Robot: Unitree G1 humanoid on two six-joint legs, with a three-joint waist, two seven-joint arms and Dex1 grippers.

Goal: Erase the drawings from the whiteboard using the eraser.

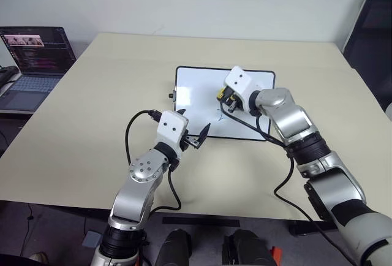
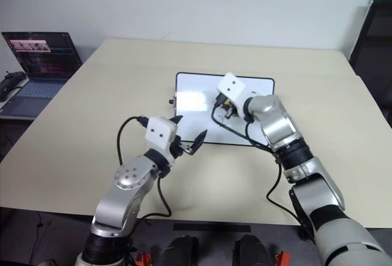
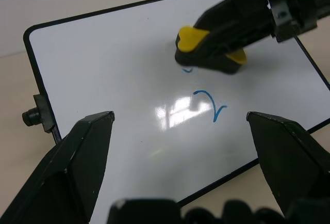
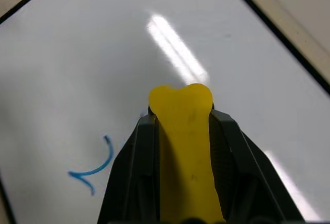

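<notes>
Nearest to me, the left gripper [image 1: 199,138] hangs just above the table [image 1: 92,113], its two black fingers spread wide with nothing between them. It sits right at the near long edge of the whiteboard [image 1: 196,91], pointing across it.

The board itself lies flat in the middle of the table, a white rectangle with a thin black frame, and a small black knob [image 3: 32,116] sticks out from its short side on the robot's left. From the left wrist view, a blue "2" [image 3: 210,105] shows plainly on the white surface in the nearer part of the board, with glare from the ceiling lights just beside it. Beyond the "2" a small scrap of blue marker [image 3: 186,70] peeks out from under the eraser.

Further on, the right gripper [image 1: 229,99] reaches over the board from the robot's right, angled downward, fingers clamped tight around the eraser [image 3: 206,51]. The eraser is a yellow block with a black underside; it sits pressed down on the board or very close over it, just beyond the "2" and on top of that leftover blue smudge. In the right wrist view the yellow end juts forward between the two black fingers [image 4: 135,167].

Farthest off, beyond the table's left edge, an open laptop [image 1: 33,64] stands with its screen lit.
</notes>
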